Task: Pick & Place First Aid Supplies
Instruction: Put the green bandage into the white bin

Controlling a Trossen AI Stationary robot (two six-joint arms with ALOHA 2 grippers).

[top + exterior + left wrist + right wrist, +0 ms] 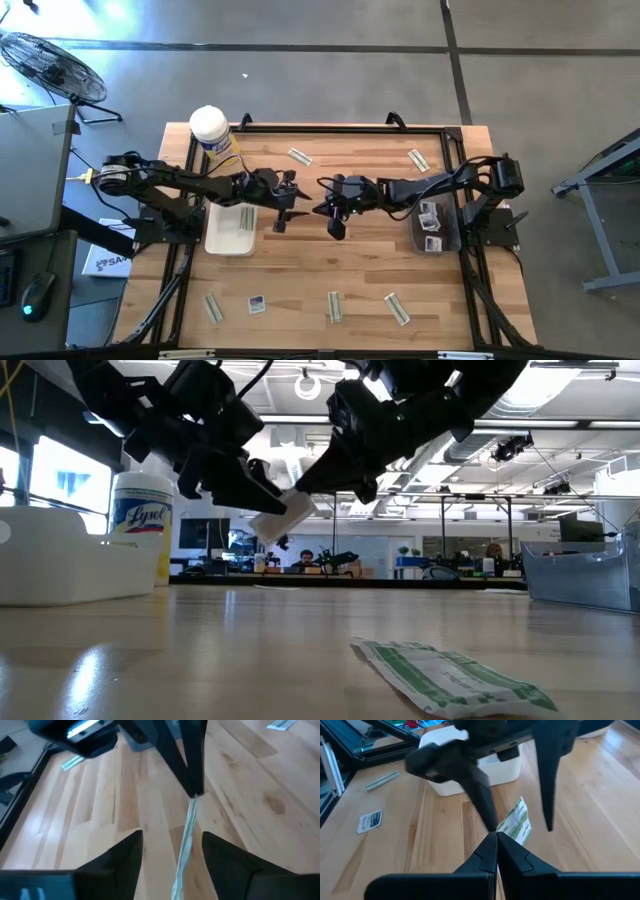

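Right gripper (322,208) pinches a strip (283,515) mid-air at table centre, left gripper (283,210) gaping around it, mid-handover; some packets sit in the clear bin (452,232) at three o'clock, loose ones remain at six and twelve.

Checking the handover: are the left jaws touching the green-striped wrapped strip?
Apart: left wrist view shows the green-striped wrapped strip hanging between the open left gripper jaws, gaps either side.

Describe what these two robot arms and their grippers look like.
Both arms are dark, almost black, built from jointed segments with black cables looped along them. The left arm has a yellow tag near its base. The left gripper and right gripper each end in two flat, tapering matte black fingers. No readable markings show.
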